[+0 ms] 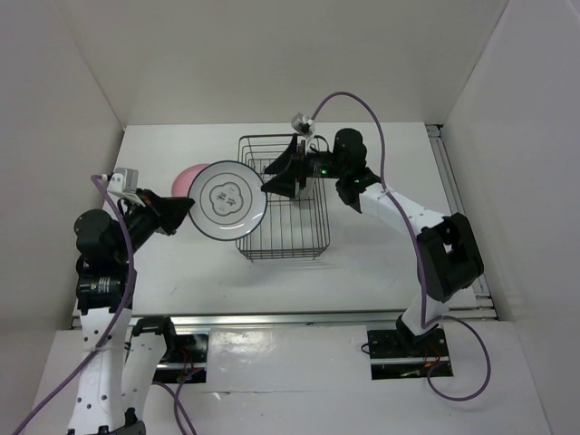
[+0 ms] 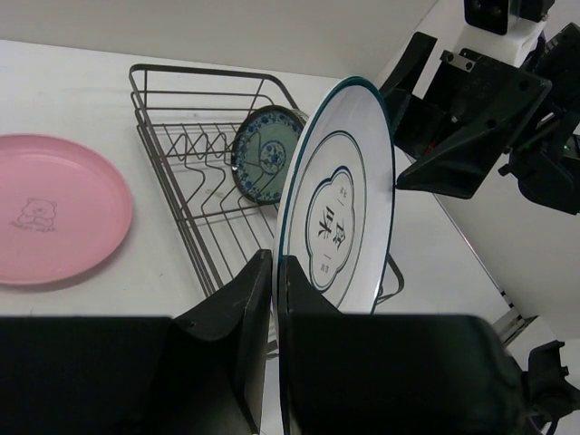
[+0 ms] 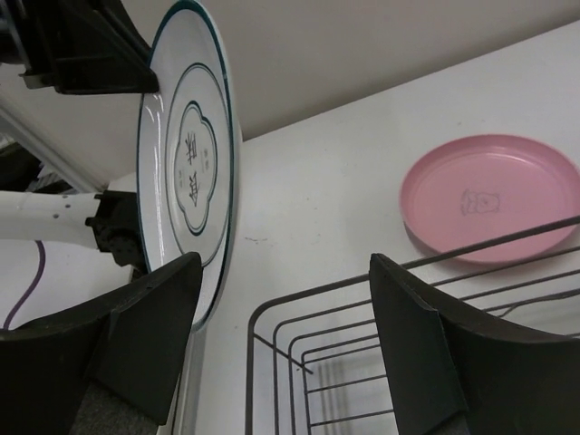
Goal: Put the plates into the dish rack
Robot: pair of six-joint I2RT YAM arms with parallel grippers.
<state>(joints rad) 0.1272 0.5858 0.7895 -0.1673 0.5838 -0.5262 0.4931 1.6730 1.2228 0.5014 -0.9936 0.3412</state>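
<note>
My left gripper (image 1: 184, 208) is shut on the rim of the white plate (image 1: 227, 199) with dark rim and centre motif. It holds the plate roughly flat above the left side of the black wire dish rack (image 1: 304, 237). In the left wrist view its jaws (image 2: 275, 272) pinch the plate (image 2: 340, 208). My right gripper (image 1: 279, 174) is open over the rack, one fingertip at the plate's far rim. The right wrist view shows it empty (image 3: 285, 335) beside the plate (image 3: 186, 163). The teal plate (image 2: 267, 154) stands in the rack's prongs (image 2: 195, 149). The pink plate (image 1: 186, 177) lies flat left of the rack. The glass plate is out of view.
White walls enclose the table on the left, back and right. The pink plate also shows in the left wrist view (image 2: 54, 208) and the right wrist view (image 3: 489, 195). The rack's corner (image 3: 272, 317) lies under my right gripper. A metal rail (image 1: 453, 181) runs along the table's right edge.
</note>
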